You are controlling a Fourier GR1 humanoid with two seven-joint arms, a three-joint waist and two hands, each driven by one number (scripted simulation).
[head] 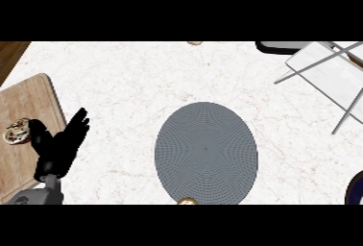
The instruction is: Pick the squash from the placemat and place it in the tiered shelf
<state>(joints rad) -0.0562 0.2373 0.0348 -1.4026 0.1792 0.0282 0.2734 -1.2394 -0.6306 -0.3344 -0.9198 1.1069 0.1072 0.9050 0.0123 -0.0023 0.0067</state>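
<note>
A grey oval placemat (205, 151) lies in the middle of the white marble counter. At its near rim a small tan rounded thing (187, 202) peeks in at the view's lower edge; it is too cut off to tell whether it is the squash. The white tiered shelf (332, 72) with grey bars stands at the far right, and its visible tier holds nothing. My left hand (60, 144) rests at the left with its fingers straight and pointing up, holding nothing, well apart from the placemat. My right hand does not show.
A wooden cutting board (28, 101) lies at the left edge with a small round item (16, 131) on it, beside my left hand. A dark rim (356, 187) shows at the right edge, a dark object (278, 46) behind the shelf, and a tan bit (195, 43) at the far edge.
</note>
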